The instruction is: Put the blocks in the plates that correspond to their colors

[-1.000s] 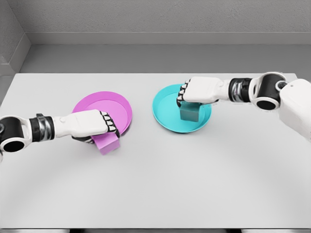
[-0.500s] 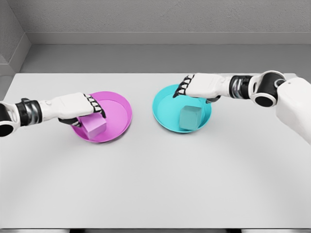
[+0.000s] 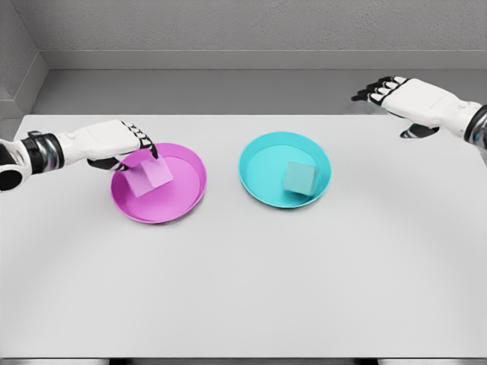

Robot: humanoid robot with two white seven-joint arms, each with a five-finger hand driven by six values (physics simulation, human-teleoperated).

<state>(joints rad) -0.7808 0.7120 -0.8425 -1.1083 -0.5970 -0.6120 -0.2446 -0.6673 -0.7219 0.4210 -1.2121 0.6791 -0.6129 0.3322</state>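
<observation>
Blocks: pink block (image 3: pixel 148 179) lay in the pink plate (image 3: pixel 186 199) by my loosened left hand (image 3: pixel 114 143), teal block (image 3: pixel 300 179) in the teal plate (image 3: pixel 259 182), well clear of my spread right hand (image 3: pixel 407 99).

You have a single view, taken from the robot's head, looking forward and steeply down onto the white table (image 3: pixel 243 289). It sits at middle range: the table's near edge runs along the bottom of the frame, its far edge shows with grey floor and the grey wall (image 3: pixel 251 26) beyond it. Both arms enter from the sides, so the left hand (image 3: pixel 114 142) and right hand (image 3: pixel 411 99) reach you at the frame's edges.
</observation>
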